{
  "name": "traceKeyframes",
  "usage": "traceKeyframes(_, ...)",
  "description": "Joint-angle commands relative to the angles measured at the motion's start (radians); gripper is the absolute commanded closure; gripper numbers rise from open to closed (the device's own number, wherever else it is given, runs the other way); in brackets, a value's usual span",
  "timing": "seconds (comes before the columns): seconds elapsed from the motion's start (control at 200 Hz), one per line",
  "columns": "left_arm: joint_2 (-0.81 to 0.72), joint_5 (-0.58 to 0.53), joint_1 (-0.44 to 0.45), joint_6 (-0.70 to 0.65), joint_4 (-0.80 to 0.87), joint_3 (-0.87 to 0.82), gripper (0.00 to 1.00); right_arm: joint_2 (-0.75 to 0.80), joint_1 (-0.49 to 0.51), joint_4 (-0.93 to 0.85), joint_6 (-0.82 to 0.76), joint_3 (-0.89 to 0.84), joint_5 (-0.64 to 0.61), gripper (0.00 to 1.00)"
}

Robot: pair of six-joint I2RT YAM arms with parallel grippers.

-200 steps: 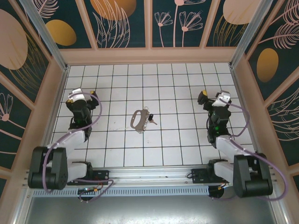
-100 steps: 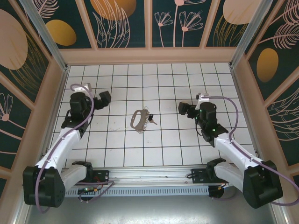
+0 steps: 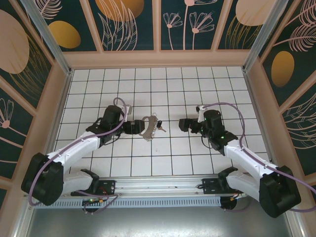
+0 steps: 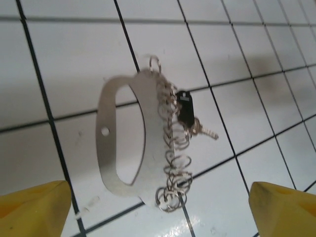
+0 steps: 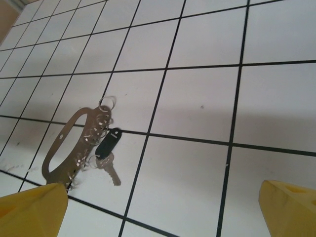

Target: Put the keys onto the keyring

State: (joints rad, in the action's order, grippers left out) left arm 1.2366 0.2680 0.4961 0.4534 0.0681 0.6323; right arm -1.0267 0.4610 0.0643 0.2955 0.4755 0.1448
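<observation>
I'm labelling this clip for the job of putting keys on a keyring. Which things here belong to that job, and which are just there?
Part of the job:
- keyring, lying on the tiles
- keys, right beside it
- left gripper and right gripper, both open, one on each side

Just there:
- tiled table
- purple cables
- patterned walls

- No writing, number, brand or sign can be read in any view.
- The black tag [image 4: 185,109] beside the keys [image 4: 202,130] carries a small pale mark at its 12 o'clock end, too blurred to read.
</observation>
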Motion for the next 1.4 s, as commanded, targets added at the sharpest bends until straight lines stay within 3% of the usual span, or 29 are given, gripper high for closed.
traceKeyframes(0.0,0.041,-0.011,0.033,0.014,0.019,-0.018,0.18,0.008,0.006,0.054,0.017,-0.040,0.067,0.01)
traceKeyframes(0.165,0.147,-0.037,0.103,-0.006,0.003,0.046,0.32,-0.011,0.006,0.081,0.003,-0.056,0.090,0.01)
traceKeyframes(0.305,0.237,-0.053,0.160,-0.062,0.011,0.092,0.50,-0.013,0.005,0.048,-0.026,-0.047,0.058,0.01)
traceKeyframes(0.701,0.374,-0.089,0.217,-0.112,-0.002,0.136,0.53,-0.064,0.004,0.089,-0.051,-0.034,0.085,0.01)
traceKeyframes(1.166,0.363,-0.048,0.248,-0.116,0.039,0.133,0.60,-0.080,0.005,0.078,-0.068,-0.011,0.086,0.01)
traceKeyframes(1.396,0.332,-0.127,0.273,-0.099,0.071,0.132,0.60,-0.053,0.004,0.065,-0.074,-0.016,0.082,0.01)
